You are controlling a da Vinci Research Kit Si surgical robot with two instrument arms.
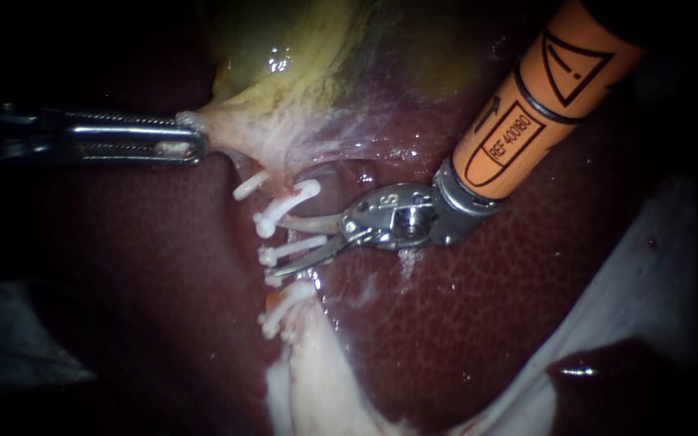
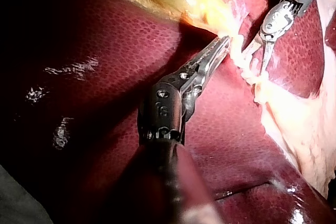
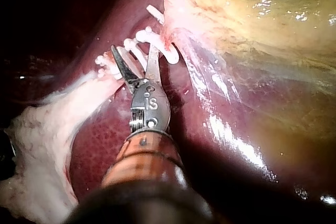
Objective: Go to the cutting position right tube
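Left instrument (image 1: 191,147): my jaws clamp the gallbladder (image 1: 300,73) at its pale neck, tissue tented | Right instrument (image 1: 280,246): my blades are parted narrowly and grip nothing, straddling one white clip (image 1: 304,245) on the clipped tube (image 1: 283,234), over the liver (image 1: 462,307) | Which tube this is: cannot tell.

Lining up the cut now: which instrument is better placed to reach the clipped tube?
Right. The right instrument has its blades open among the white clips. The left instrument is shut on the gallbladder edge, holding it stretched.
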